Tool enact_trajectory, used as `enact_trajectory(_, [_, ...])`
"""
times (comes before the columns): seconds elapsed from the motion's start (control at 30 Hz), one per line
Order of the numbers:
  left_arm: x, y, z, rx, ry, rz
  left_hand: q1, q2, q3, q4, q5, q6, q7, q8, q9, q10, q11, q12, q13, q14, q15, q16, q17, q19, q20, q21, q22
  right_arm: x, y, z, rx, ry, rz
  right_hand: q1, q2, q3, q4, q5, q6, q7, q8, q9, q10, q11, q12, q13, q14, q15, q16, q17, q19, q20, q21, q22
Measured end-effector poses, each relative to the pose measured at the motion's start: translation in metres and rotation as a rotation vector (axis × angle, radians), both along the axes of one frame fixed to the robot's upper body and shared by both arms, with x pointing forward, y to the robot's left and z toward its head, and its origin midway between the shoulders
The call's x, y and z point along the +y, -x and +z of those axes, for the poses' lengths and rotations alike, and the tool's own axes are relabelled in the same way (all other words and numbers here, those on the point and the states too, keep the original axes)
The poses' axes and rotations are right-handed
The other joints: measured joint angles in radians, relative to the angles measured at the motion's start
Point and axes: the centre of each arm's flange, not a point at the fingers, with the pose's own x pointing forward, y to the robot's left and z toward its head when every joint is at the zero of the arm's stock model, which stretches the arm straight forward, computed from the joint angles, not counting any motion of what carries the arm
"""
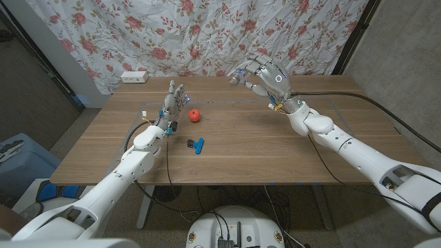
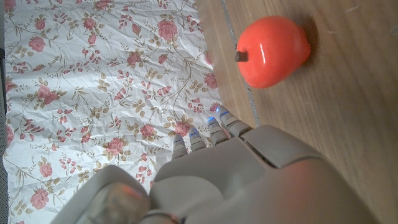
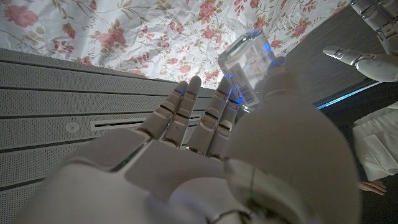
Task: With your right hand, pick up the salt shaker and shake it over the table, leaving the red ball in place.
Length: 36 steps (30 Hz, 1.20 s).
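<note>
We judge the task to be in its shaking step: the right hand point(image 1: 267, 77) holds the salt shaker point(image 1: 237, 80) raised above the far right part of the bench point(image 1: 275, 148), its fingers wrapped around the clear body. The red ball point(image 1: 196, 115) rests on the bench left of centre, well apart from the raised shaker, so it sits in its required place. The left hand point(image 1: 174, 101) stands just left of the ball with its fingers spread and extended, holding nothing. A small blue and black object point(image 1: 196, 145) lies nearer to us on the bench. The next move, in our estimate, calls for short wrist strokes with the shaker kept over bare wood on the right side, with the grip firm and the arm clear of the ball. The head view gives the layout of both arms, the ball and the shaker's height over the bench. The right wrist view adds detail: the salt shaker point(image 3: 250, 68) is transparent, carries a label strip, and is clamped between the thumb and the fingers point(image 3: 186, 112). The left wrist view shows the red ball point(image 2: 272, 51) close up, with a dark stem, just beyond the fingertips point(image 2: 214, 127) and not touching them.
</note>
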Motion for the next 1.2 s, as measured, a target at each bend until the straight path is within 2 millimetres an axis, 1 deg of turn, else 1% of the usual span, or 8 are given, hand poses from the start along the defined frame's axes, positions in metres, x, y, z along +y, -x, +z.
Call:
enact_trajectory(0.57, [0.0,0.0,0.0,0.0,0.002,0.002,0.0,0.0,0.0,0.0,0.0,0.0,0.0,0.0,0.0,0.0,0.0,0.0,0.0,0.0,0.0,0.0,0.0,0.0,0.0,0.0,0.0,-0.002,0.0,-0.006,0.233,-0.023,0.015,0.0,0.0,-0.006,0.019,-0.003,0.0,0.0,0.0,-0.024,0.0,0.0,-0.005,-0.003,0.011,-0.003,-0.012,-0.009,0.0,0.0,0.0,0.0])
enact_trajectory(0.63, [0.0,0.0,0.0,0.0,0.002,0.002,0.0,0.0,0.0,0.0,0.0,0.0,0.0,0.0,0.0,0.0,0.0,0.0,0.0,0.0,0.0,0.0,0.0,0.0,0.0,0.0,0.0,-0.003,-0.001,-0.006,0.255,-0.028,0.02,-0.019,0.015,-0.008,0.022,-0.004,0.0,0.0,0.0,-0.029,0.0,0.0,-0.007,-0.003,0.011,-0.003,-0.016,-0.009,0.0,0.0,0.0,0.0])
enact_trajectory(0.7, [0.0,0.0,0.0,0.001,0.002,0.002,0.0,0.0,0.0,0.0,0.0,0.0,0.0,0.0,0.0,0.0,0.0,0.0,0.0,0.0,0.0,0.0,0.0,0.0,0.0,0.0,0.0,-0.003,-0.001,-0.007,0.276,-0.031,0.026,-0.032,0.003,-0.013,0.027,-0.004,0.001,0.001,0.0,-0.029,0.0,0.0,-0.007,-0.003,0.011,-0.003,-0.019,-0.013,0.004,0.004,0.0,0.0])
enact_trajectory(0.8, [0.0,0.0,0.0,0.001,0.002,0.002,0.0,0.0,0.0,0.0,0.0,0.0,0.0,0.0,0.0,0.0,0.0,0.0,0.0,0.0,0.0,0.0,0.0,0.0,0.0,0.0,0.0,-0.003,-0.002,-0.008,0.307,-0.035,0.036,-0.082,0.033,-0.018,0.032,-0.007,0.004,0.004,0.0,-0.035,0.0,0.0,-0.007,-0.005,0.014,0.0,-0.019,-0.014,0.007,0.007,0.0,0.0])
enact_trajectory(1.0, [0.0,0.0,0.0,0.001,0.002,0.001,0.0,0.0,0.0,0.0,0.0,0.0,0.0,0.0,0.0,0.0,0.0,0.0,0.0,0.0,0.0,0.0,0.0,0.0,0.0,0.0,0.0,-0.003,-0.003,-0.009,0.375,-0.054,0.061,-0.097,0.018,-0.025,0.038,-0.007,0.007,0.008,-0.009,-0.04,0.004,0.004,-0.014,-0.01,0.02,-0.005,-0.028,-0.018,0.007,0.007,0.0,0.0])
enact_trajectory(1.03, [0.0,0.0,0.0,0.001,0.002,0.001,0.0,0.0,0.0,0.0,0.0,0.0,0.0,0.0,0.0,0.0,0.0,0.0,0.0,0.0,0.0,0.0,0.0,0.0,0.0,0.0,0.0,-0.003,-0.004,-0.01,0.383,-0.055,0.065,-0.112,0.021,-0.025,0.039,-0.007,0.007,0.008,-0.01,-0.04,0.004,0.004,-0.014,-0.011,0.024,-0.001,-0.028,-0.019,0.007,0.007,0.0,0.0])
enact_trajectory(1.07, [0.0,0.0,0.0,0.0,0.001,0.001,0.0,0.0,0.0,0.0,0.0,0.0,0.0,0.0,0.0,0.0,0.0,0.0,0.0,0.0,0.0,0.0,0.0,0.0,0.0,0.0,0.0,-0.003,-0.004,-0.01,0.396,-0.06,0.07,-0.157,0.05,-0.028,0.042,-0.007,0.007,0.008,-0.015,-0.042,0.004,0.004,-0.014,-0.012,0.024,-0.001,-0.028,-0.019,0.007,0.007,0.0,0.0])
enact_trajectory(1.2, [0.0,0.0,0.0,0.001,0.001,0.0,0.0,0.0,0.0,0.0,0.0,0.0,0.0,0.0,0.0,0.0,0.0,0.0,0.0,0.0,0.0,0.0,0.0,0.0,0.0,0.0,0.0,-0.003,-0.005,-0.011,0.425,-0.067,0.084,-0.168,0.051,-0.029,0.043,-0.003,0.007,0.008,-0.017,-0.046,0.004,0.004,-0.014,-0.012,0.032,-0.007,-0.028,-0.019,0.007,0.015,0.0,0.0])
